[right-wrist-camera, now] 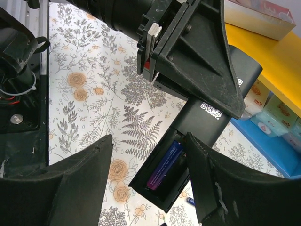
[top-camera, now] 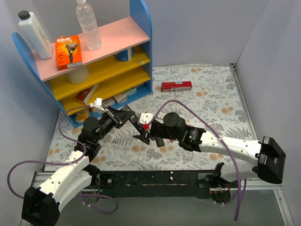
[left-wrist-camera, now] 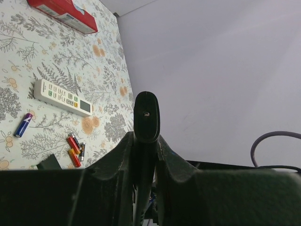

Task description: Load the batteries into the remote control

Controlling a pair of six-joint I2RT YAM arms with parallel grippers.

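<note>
My left gripper (left-wrist-camera: 146, 136) is shut on a black remote (left-wrist-camera: 146, 115) and holds it up above the table, seen edge-on here. In the right wrist view the remote's (right-wrist-camera: 202, 117) back is open, and a blue-purple battery (right-wrist-camera: 165, 165) lies in the compartment. My right gripper (right-wrist-camera: 148, 136) is open, one finger on each side of the compartment's end, and the right finger (right-wrist-camera: 211, 179) is against the compartment's edge. Loose batteries lie on the cloth: one blue (left-wrist-camera: 23, 125), two red (left-wrist-camera: 74, 143) and one dark (left-wrist-camera: 82, 149). In the top view both grippers meet at mid-table (top-camera: 143, 129).
A white remote (left-wrist-camera: 62, 97) lies on the flowered cloth near the loose batteries, with a small black piece (left-wrist-camera: 49, 163) beside them. A red box (top-camera: 176, 86) lies farther back. A blue shelf unit (top-camera: 94, 61) with bottles and boxes stands at the back left. Walls close in the right side.
</note>
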